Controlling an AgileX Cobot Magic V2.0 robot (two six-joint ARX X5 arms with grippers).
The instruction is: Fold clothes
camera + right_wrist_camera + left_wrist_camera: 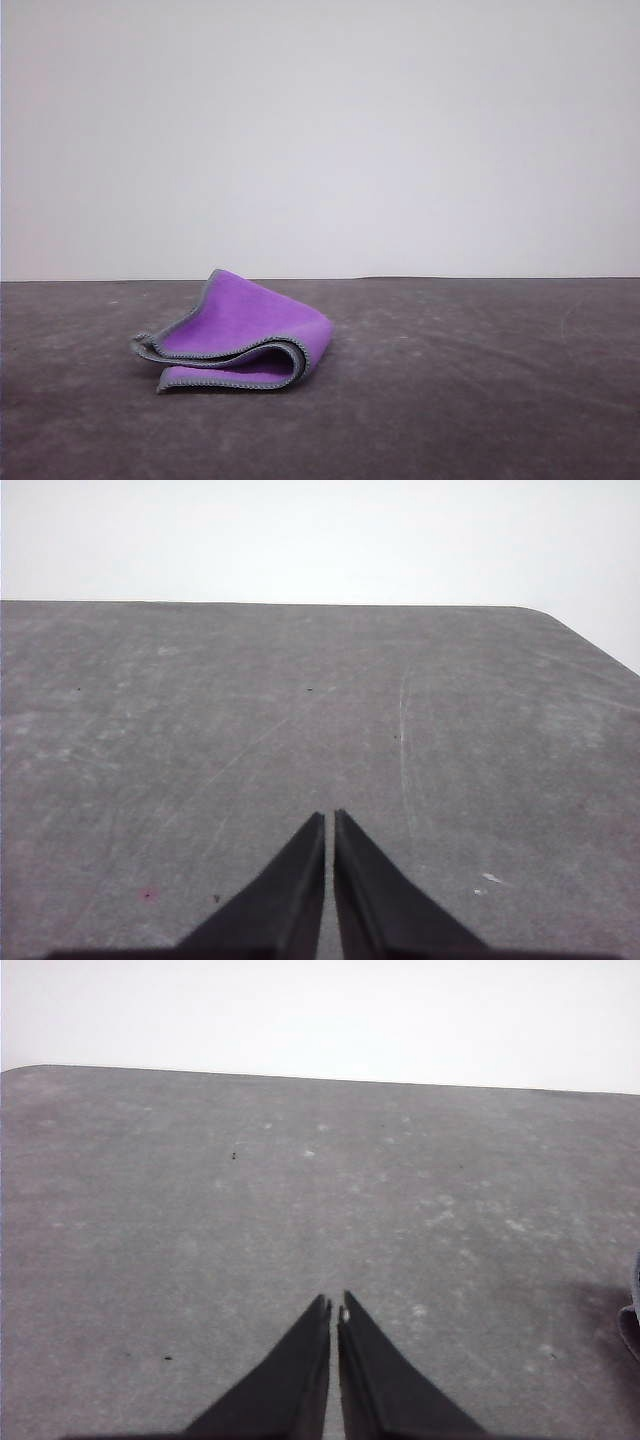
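The clothes point(240, 330), a small purple cloth with grey stitched edging, lie folded over in a loose bundle on the dark grey table point(480, 380), left of centre in the front view. A sliver of its grey edge point(632, 1305) shows at the border of the left wrist view. My left gripper point(334, 1305) hovers over bare table, its black fingers closed tip to tip with nothing between them. My right gripper point(329, 816) is likewise shut and empty above bare table, away from the cloth.
The table's far edge point(400, 278) meets a plain white wall. A rounded table corner point(545, 615) appears in the right wrist view, another corner point(30, 1068) in the left wrist view. Open tabletop lies right of the cloth.
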